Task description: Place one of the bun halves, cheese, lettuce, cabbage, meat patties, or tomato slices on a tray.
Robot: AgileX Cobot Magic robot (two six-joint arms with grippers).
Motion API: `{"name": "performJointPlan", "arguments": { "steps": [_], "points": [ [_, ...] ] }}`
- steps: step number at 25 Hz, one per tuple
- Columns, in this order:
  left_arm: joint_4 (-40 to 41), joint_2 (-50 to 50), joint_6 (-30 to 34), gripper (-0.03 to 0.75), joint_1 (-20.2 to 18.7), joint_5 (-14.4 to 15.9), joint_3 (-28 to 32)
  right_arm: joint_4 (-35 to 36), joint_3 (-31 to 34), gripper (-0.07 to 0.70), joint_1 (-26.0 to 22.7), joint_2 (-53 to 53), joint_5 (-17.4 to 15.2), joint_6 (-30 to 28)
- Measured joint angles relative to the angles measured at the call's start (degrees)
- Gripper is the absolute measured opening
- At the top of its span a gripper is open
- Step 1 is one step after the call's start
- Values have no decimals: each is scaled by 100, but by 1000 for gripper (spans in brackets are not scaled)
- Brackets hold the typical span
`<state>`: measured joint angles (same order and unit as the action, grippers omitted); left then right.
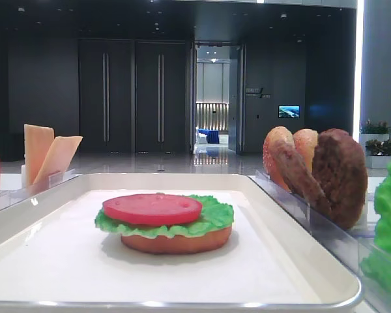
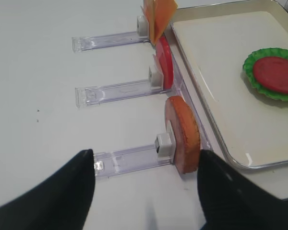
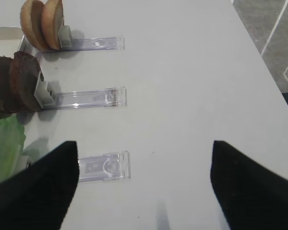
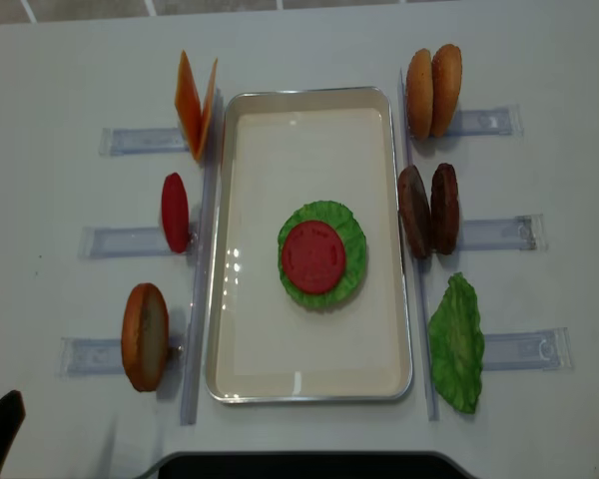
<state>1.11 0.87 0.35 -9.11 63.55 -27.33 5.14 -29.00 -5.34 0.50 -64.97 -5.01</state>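
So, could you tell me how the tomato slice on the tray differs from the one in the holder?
The tomato slice on the tray lies flat; the holder slice stands on edge. The tray slice rests on lettuce over a bun half; the holder slice stands alone left of the tray. Both are red, round discs.

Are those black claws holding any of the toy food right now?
No. The left gripper stands open above the table with nothing between its fingers; the bun half in front sits untouched in its holder. The right gripper is open and empty too.
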Motion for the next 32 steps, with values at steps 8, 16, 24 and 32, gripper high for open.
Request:
{"name": "performJointPlan", "arguments": {
  "steps": [8,16,24,32],
  "points": [
    [0,0,0,501,0,0,0,0,0,538,0,0,0,0],
    [0,0,2,492,486,0,0,0,0,538,0,0,0,0],
    [0,0,2,445,667,0,0,0,0,538,0,0,0,0],
    [0,0,2,400,667,0,0,0,0,538,0,0,0,0]
  ]
}}
